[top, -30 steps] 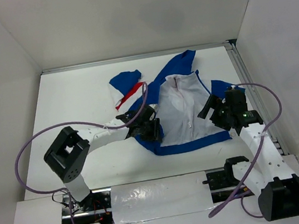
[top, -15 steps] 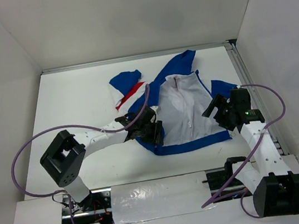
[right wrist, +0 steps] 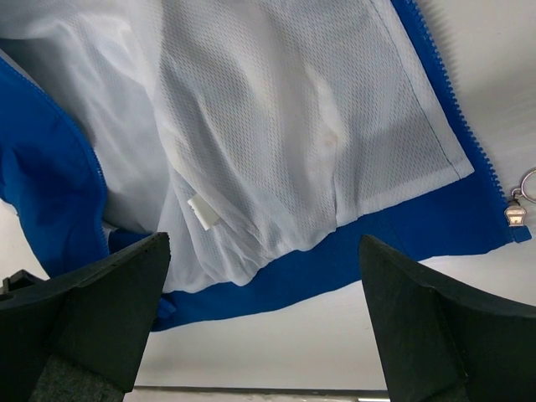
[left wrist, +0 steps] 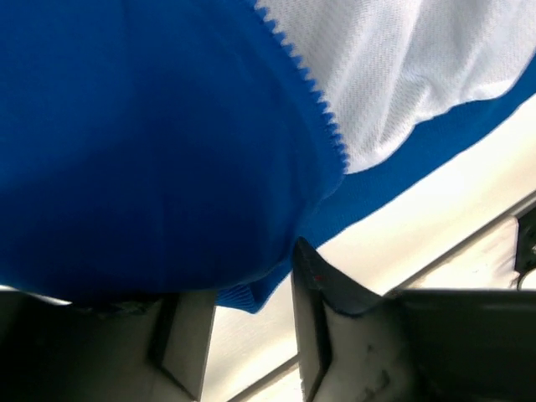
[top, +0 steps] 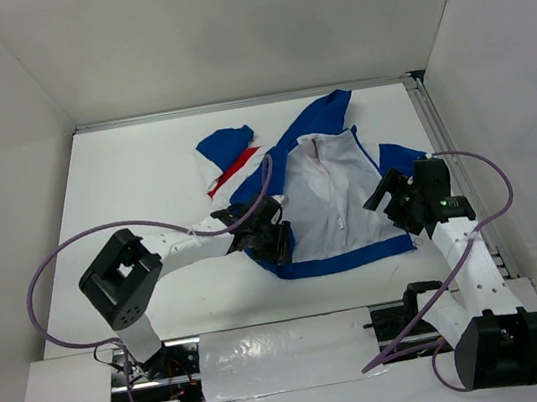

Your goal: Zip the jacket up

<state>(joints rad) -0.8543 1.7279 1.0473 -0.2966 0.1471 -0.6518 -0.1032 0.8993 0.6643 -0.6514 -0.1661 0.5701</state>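
The jacket [top: 334,201] lies open on the table, white lining up, with its blue hem toward the arms. My left gripper [top: 270,238] is at the left front panel's lower corner. In the left wrist view blue fabric [left wrist: 151,151] with zipper teeth [left wrist: 310,100] drapes over the left finger. The hem corner hangs in the narrow gap between the fingers [left wrist: 314,327]. My right gripper [top: 397,198] is wide open and empty above the right hem corner. The lining [right wrist: 293,126] and the metal zipper pull [right wrist: 515,211] show in the right wrist view.
A blue, red and white sleeve [top: 230,158] lies spread to the back left of the jacket. White walls close in the table on three sides, and a metal rail [top: 449,154] runs along the right edge. The left arm's purple cable [top: 151,226] arcs over the table.
My left gripper has edged slightly toward the hem corner and its elbow has shifted. My right gripper moved a little to the right, then held still. The jacket has barely moved.
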